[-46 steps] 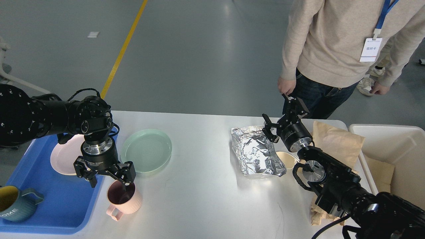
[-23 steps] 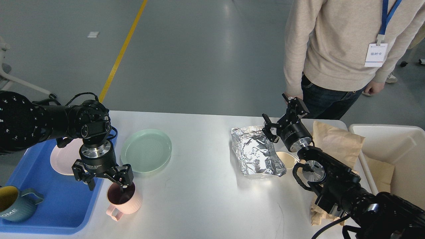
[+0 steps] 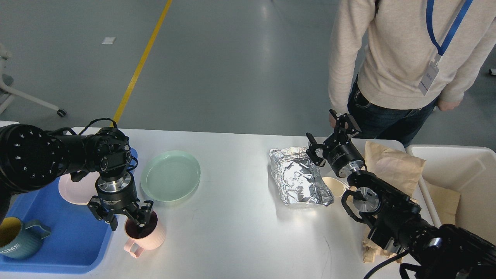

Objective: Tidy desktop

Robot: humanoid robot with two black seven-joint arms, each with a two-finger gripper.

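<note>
Head view: the desktop [image 3: 240, 228] spans the frame, a hard, smooth white slab that is itself not to be grasped; the loose items on it are. The left gripper [image 3: 126, 221] is shown with spread fingers straddling the near rim of the pink mug [image 3: 145, 232], one finger inside. The mug is judged rigid, glazed, slippery and breakable, best taken by its rim wall or handle. The right gripper [image 3: 329, 133] hangs open above the crumpled foil [image 3: 298, 178], judged light and easily deformed. Nothing is gripped.
</note>
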